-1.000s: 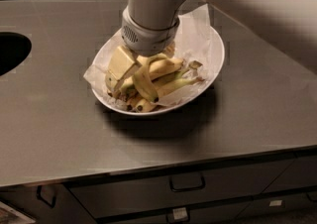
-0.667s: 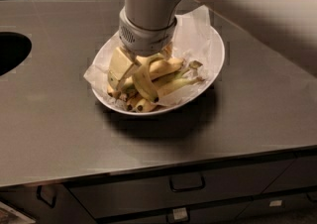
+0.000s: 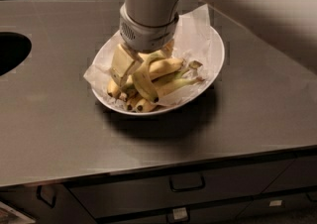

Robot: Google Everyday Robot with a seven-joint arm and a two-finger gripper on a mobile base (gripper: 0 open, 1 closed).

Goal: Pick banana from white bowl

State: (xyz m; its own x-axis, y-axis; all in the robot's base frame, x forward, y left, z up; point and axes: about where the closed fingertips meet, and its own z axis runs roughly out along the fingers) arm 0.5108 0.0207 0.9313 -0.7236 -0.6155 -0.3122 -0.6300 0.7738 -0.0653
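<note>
The white bowl [image 3: 210, 64] is wide, shallow and lined with crumpled white paper. It sits mid-counter and holds several bananas. The banana [image 3: 144, 83], strongly curved with a dark tip, arches over the straighter ones. My gripper [image 3: 142, 68] reaches down at a slight tilt into the bowl's left half, right at the banana's upper end. The grey wrist hides the back of the pile and the top of the banana.
The bowl rests on a dark metal counter [image 3: 59, 129]. A dark round sink opening [image 3: 10, 52] lies at the far left. Drawers with handles [image 3: 187, 183] run below the counter's front edge. Dark tiles line the back wall.
The arm has shifted very slightly over the bowl. The bananas and the bowl have not visibly moved.
</note>
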